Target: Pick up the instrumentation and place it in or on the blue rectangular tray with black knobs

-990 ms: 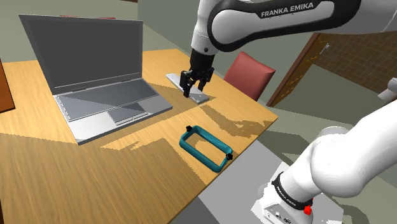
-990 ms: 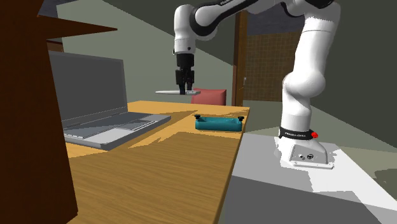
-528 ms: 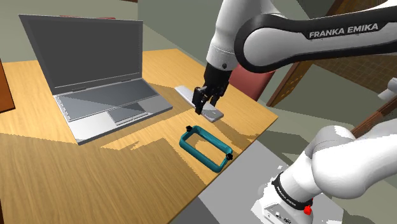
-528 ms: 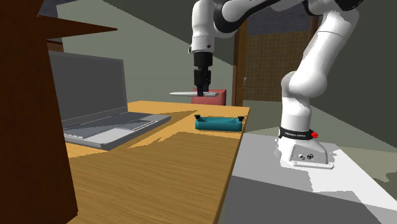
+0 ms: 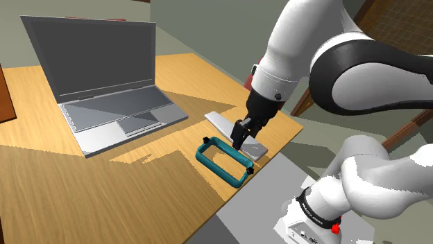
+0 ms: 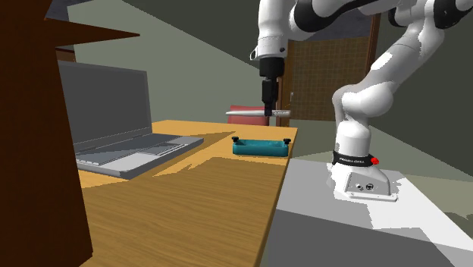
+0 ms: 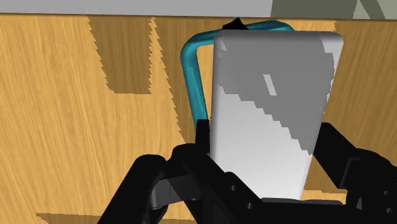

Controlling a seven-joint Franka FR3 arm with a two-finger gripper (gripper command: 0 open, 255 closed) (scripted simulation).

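My fingers (image 7: 202, 137) are clamped on the instrumentation (image 7: 273, 95) – a flat grey slab with rounded corners – one black finger pressing each long edge, and the slab runs out well past my fingertips. In the second exterior view my gripper (image 6: 267, 106) points straight down and carries the slab (image 6: 246, 113) level in the air, clear of the table. The blue rectangular tray (image 6: 261, 148) sits on the wooden table at six o'clock from the gripper in that view, apart from the slab, with a black knob (image 6: 236, 139) at each end. In the wrist view the tray's rim (image 7: 192, 83) shows under and beside the slab. In the shoulder view my gripper (image 5: 241, 135) hangs just off the tray (image 5: 216, 171), which lies at seven o'clock from it, and the slab (image 5: 223, 123) stretches from ten o'clock to four o'clock across the gripper. Farther along the table (image 5: 83, 194), at ten o'clock from the tray, stands an open grey laptop (image 5: 111, 83).
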